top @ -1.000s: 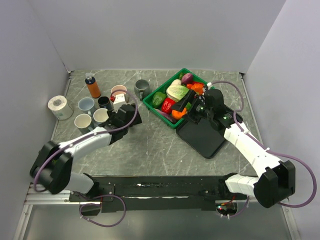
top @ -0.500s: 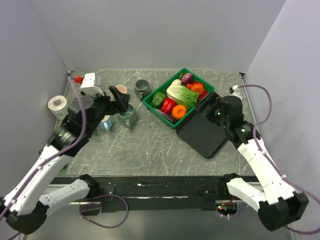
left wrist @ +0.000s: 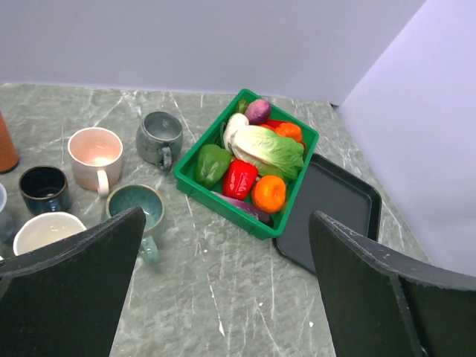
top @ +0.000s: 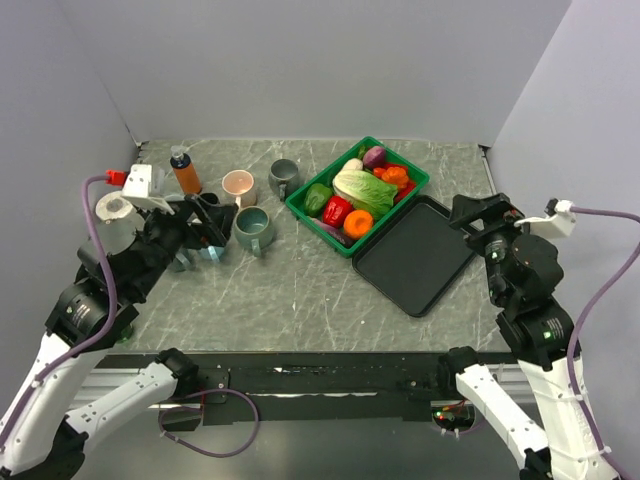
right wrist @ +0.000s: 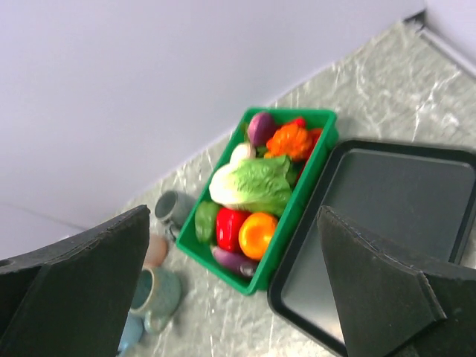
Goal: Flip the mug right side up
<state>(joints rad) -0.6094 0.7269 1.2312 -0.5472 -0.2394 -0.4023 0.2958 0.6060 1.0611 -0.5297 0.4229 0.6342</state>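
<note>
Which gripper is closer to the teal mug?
Left. The left gripper hovers beside the teal mug, on its left; the right gripper is far off, at the black tray's right edge.

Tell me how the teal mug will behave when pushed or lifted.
The teal mug looks glazed ceramic: probably rigid, weighty, slippery to pinch. Standing upright and squat, it should slide rather than tip. Its handle may make it swivel.
</note>
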